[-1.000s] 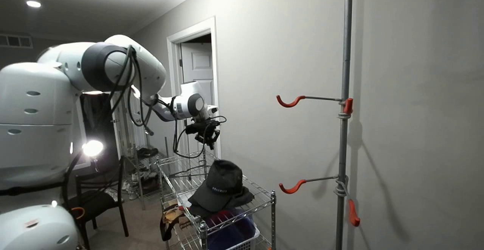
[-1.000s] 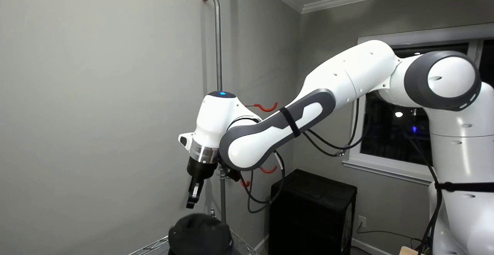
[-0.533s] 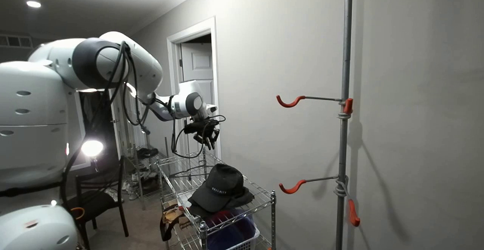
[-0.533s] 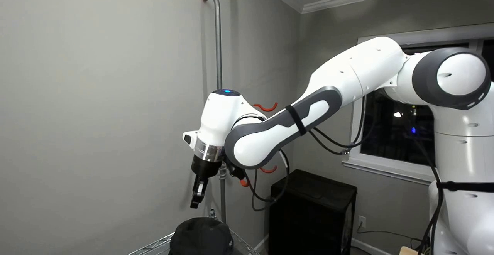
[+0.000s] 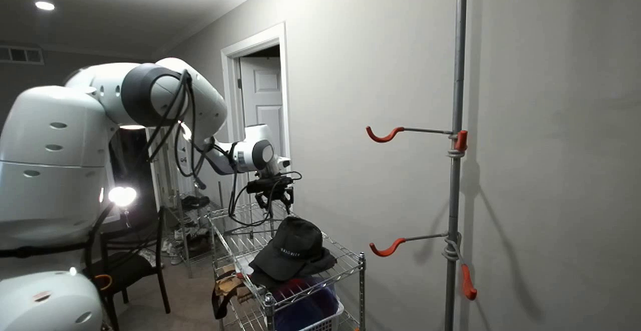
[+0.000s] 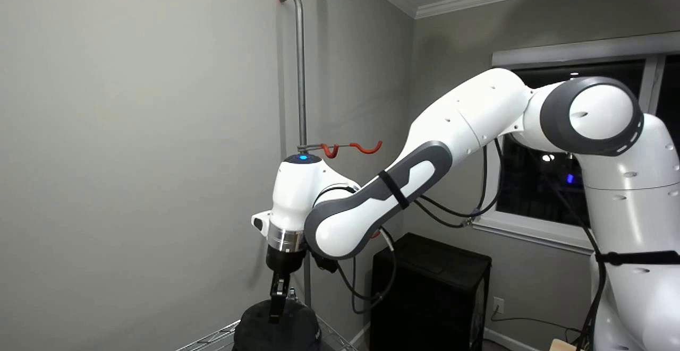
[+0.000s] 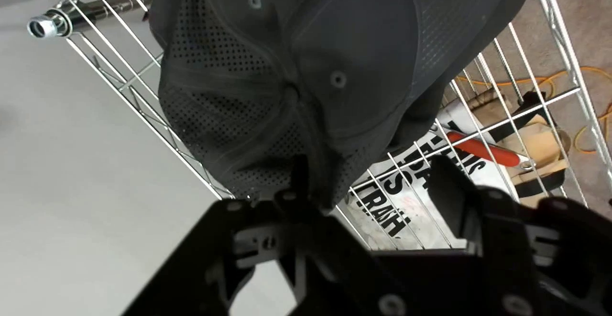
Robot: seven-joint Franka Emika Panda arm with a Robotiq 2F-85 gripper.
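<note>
A dark grey cap [image 5: 293, 246] rests on the upper level of a wire rack [image 5: 362, 281], with a second dark item partly covered beneath it. Seen from above, the cap [image 7: 354, 48] shows its crown, perforated back panels and brim. My gripper [image 5: 280, 212] points down just above and behind the crown. In the wrist view the gripper [image 7: 370, 172] has its fingers well apart and nothing between them. The left finger overlaps the cap's edge there; I cannot tell whether they touch. The gripper [image 6: 275, 316] stands in front of the cap [image 6: 304, 330] in an exterior view.
A metal pole [image 5: 455, 196] carries red-tipped hooks [image 5: 383, 135] beside the wall. Below the rack's top sit a white basket [image 5: 328, 321], a lettered white bag [image 7: 411, 211] and a red-handled tool [image 7: 485, 151]. A black cabinet [image 6: 425, 298] stands near the window.
The gripper has gone from shut to open. After hovering higher, the arm has come down closer to the cap. Early on, the cap's crown sank slightly.
</note>
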